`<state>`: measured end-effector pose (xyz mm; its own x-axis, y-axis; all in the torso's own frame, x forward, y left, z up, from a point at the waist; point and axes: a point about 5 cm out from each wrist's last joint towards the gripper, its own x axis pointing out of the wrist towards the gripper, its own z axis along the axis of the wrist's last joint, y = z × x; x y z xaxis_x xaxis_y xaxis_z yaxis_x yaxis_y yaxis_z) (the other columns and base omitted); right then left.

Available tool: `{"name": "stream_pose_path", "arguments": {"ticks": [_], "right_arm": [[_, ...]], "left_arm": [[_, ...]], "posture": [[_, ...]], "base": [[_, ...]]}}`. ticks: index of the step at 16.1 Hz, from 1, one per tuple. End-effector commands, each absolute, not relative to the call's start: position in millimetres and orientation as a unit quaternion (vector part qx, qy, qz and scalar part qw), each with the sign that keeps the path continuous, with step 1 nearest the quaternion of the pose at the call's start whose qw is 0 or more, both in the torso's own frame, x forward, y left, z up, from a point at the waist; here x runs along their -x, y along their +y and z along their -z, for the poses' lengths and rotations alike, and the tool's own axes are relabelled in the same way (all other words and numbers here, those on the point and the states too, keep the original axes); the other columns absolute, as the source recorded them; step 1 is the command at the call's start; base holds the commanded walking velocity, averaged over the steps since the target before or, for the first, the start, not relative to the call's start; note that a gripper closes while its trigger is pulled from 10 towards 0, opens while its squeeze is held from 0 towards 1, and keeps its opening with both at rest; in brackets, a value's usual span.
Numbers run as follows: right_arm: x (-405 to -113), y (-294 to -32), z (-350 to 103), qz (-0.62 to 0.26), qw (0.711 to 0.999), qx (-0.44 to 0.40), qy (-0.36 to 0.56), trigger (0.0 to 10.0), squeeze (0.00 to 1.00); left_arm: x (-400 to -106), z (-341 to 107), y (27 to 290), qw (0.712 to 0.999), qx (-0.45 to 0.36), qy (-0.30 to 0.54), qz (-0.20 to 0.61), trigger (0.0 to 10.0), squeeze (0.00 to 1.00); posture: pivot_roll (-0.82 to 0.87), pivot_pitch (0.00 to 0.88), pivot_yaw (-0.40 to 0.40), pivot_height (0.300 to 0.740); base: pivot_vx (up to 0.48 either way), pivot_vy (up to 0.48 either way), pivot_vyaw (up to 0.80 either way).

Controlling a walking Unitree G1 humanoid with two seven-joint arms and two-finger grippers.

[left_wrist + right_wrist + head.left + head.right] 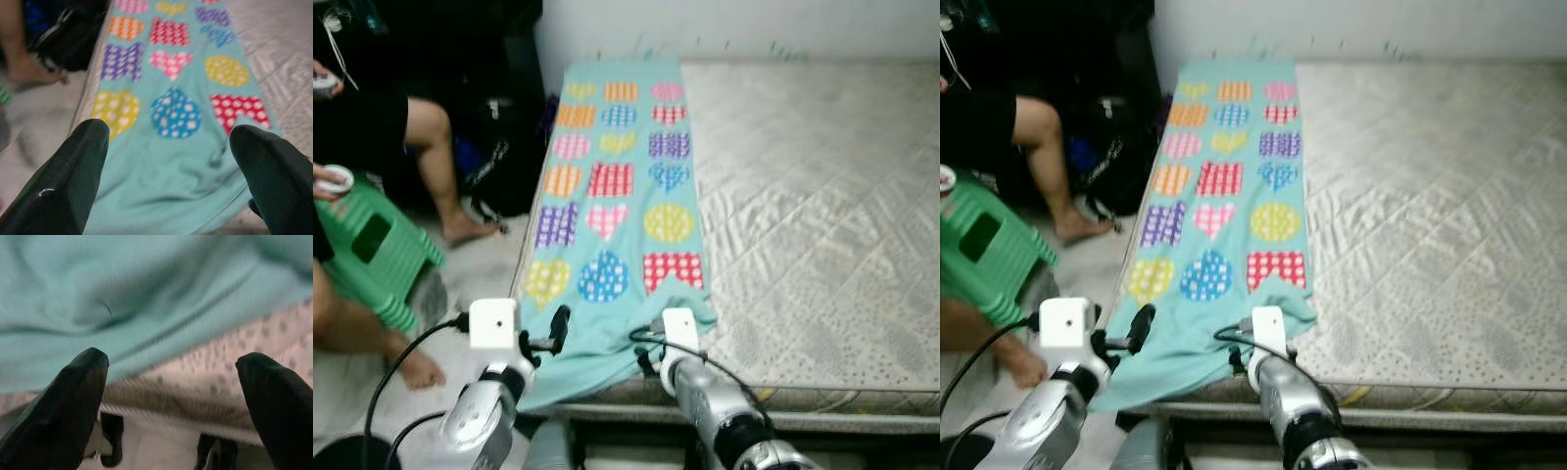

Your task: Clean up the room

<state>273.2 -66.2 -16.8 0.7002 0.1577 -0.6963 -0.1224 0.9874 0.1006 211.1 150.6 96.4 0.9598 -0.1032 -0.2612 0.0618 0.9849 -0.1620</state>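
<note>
A teal blanket (pixel 617 196) printed with colourful hearts and dotted shapes lies lengthwise along the left side of a grey quilted mattress (pixel 822 196). Its near end hangs over the mattress's front edge. My left gripper (pixel 168 142) is open and hovers just short of the blanket's near left corner, with nothing between its fingers. My right gripper (pixel 171 367) is open too, low at the mattress's front edge, facing the hanging teal hem (pixel 146 293) and the piped mattress side below it. From the head views the left gripper (pixel 556 331) and right gripper (pixel 651 360) flank the blanket's near end.
A person sits at the left on a green plastic stool (pixel 372 245), bare legs (pixel 440 166) and feet on the floor, a white object in each hand. A black bag (pixel 504 147) leans against the bed's left side. A white wall runs behind the mattress.
</note>
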Motion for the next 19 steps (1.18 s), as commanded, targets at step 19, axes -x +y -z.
{"name": "stream_pose_path", "arguments": {"ticks": [19], "right_arm": [[-309, -156, -101, 0.026, 0.992, -0.099, 0.076, 10.0, 0.00]], "left_arm": [[-250, -110, 150, 0.991, 0.083, 0.094, 0.041, 10.0, 0.00]], "posture": [[-0.11, 0.004, 0.087, 0.685]], "base": [[0.000, 0.000, 0.00]]}}
